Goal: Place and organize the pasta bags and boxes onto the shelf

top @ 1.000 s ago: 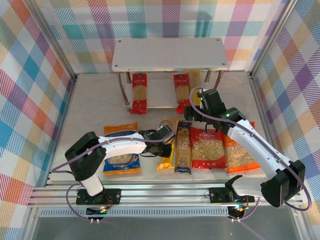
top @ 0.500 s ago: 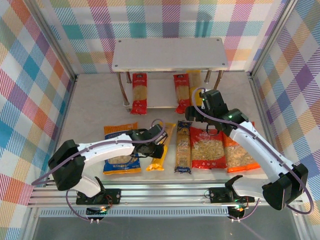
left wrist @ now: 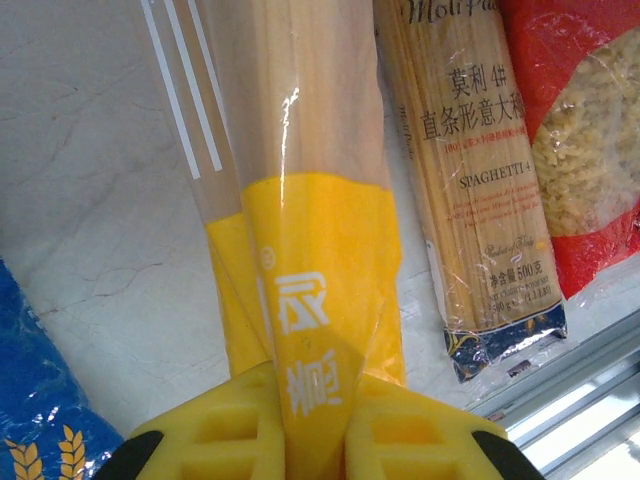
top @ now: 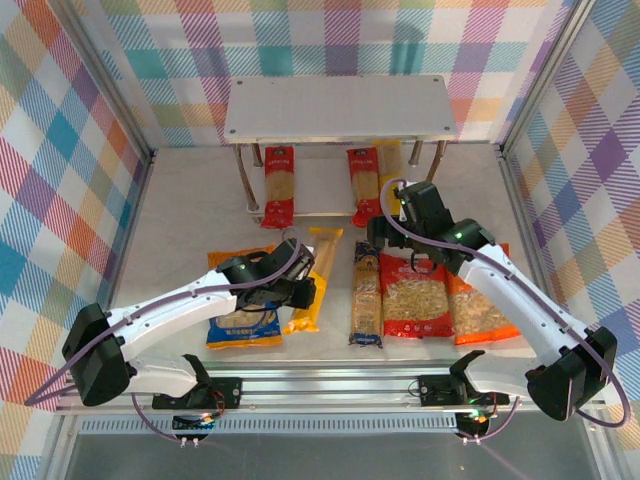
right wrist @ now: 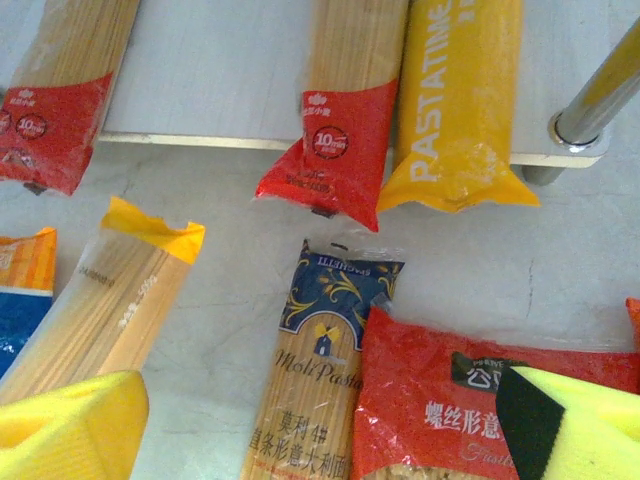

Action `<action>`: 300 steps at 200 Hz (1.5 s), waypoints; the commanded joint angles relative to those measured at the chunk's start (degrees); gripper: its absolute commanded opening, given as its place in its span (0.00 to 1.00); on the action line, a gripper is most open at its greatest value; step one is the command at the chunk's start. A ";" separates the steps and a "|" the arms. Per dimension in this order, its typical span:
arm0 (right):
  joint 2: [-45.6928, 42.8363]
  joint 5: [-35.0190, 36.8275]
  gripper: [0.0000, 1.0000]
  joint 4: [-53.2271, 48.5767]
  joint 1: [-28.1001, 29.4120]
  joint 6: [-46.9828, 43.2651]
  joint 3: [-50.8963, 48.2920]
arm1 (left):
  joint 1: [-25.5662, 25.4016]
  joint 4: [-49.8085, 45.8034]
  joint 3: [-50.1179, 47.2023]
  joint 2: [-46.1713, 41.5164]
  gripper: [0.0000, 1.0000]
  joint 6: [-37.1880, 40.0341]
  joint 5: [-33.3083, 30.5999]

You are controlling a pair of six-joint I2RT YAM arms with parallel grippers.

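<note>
Three long packs (top: pixel 363 185) lay on the shelf's (top: pixel 338 108) lower board. In front of the shelf, the left gripper (top: pixel 303 292) was clamped on a yellow pack (top: pixel 316 275), and the right gripper (top: pixel 380 232) hung with its fingers apart. The dark pack (top: pixel 366 295) and three bags (top: pixel 412 298) were not yet shelved.

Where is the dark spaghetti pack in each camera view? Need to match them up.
Top external: dark spaghetti pack lies lengthwise mid-table, right of the yellow pack.
Left wrist: upper right, beside the yellow pack held in the left gripper.
Right wrist: bottom centre, its dark end toward the shelf.
Shared landmark: the red bag along its right side.
</note>
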 commanded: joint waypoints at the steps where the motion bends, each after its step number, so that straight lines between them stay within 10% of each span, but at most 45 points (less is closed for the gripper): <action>1: 0.53 -0.36 0.91 -1.36 1.02 -0.16 2.24 | 2.22 3.85 4.15 -2.94 0.00 2.83 -1.32; 168: 2.38 -0.09 0.91 -5.93 2.63 -0.72 5.81 | 19.58 15.66 32.79 26.37 0.00 14.56 -5.50; 300: 4.83 -0.69 0.91 -6.19 2.63 -0.54 5.58 | 23.97 11.53 48.27 43.46 0.00 16.16 -11.50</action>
